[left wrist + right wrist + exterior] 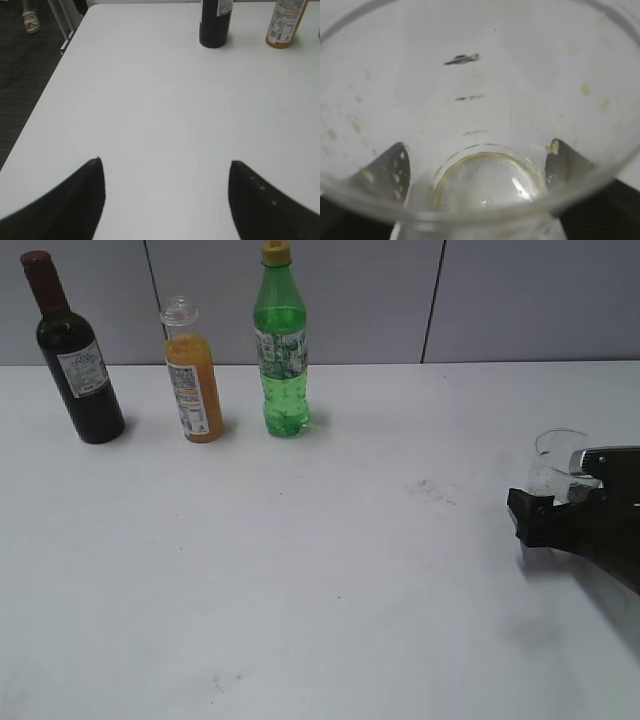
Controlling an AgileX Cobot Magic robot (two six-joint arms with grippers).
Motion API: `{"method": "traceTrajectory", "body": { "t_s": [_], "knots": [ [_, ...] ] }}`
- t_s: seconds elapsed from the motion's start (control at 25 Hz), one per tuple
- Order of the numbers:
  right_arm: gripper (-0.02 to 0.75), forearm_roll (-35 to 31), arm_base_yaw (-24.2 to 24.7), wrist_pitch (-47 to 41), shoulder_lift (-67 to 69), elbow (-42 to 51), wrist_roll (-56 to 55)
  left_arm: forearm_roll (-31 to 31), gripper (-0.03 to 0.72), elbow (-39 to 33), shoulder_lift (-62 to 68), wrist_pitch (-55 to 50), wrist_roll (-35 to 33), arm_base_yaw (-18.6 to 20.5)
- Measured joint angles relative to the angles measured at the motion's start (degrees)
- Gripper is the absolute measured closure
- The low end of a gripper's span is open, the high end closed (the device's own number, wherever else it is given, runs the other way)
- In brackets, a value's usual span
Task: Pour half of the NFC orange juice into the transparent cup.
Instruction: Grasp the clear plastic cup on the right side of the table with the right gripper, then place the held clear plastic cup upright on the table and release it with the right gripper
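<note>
Three labelled bottles [193,370], print illegible

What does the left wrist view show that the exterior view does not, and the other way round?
Only the left wrist view shows the left gripper, open over bare table, and the dark floor beyond the table's left edge. Only the exterior view shows the green soda bottle, the transparent cup at the far right, and the right gripper at the cup. Both show the dark wine bottle, the NFC orange juice and the white table.
</note>
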State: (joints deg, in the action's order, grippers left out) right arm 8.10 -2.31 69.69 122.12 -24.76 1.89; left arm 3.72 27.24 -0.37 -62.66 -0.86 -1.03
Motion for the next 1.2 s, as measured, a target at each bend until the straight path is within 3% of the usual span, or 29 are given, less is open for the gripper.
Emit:
{"method": "traceTrajectory", "body": {
  "t_s": [0.28,0.72,0.88,1.2],
  "knots": [
    [0.177,0.05,0.00,0.00,0.19,0.00,0.00,0.00,0.095,0.00,0.00,0.00,0.00,0.00],
    [0.186,2.72,0.00,0.00,0.14,0.00,0.23,0.00,0.095,0.00,0.00,0.00,0.00,0.00],
    [0.186,11.99,0.00,-0.06,-1.92,-0.04,1.31,0.00,0.095,0.00,0.00,0.00,0.00,0.00],
    [0.187,39.46,-1.76,-0.06,-4.64,-4.67,-4.10,0.00,0.095,0.00,0.00,0.00,0.00,0.00]
  ]
}}
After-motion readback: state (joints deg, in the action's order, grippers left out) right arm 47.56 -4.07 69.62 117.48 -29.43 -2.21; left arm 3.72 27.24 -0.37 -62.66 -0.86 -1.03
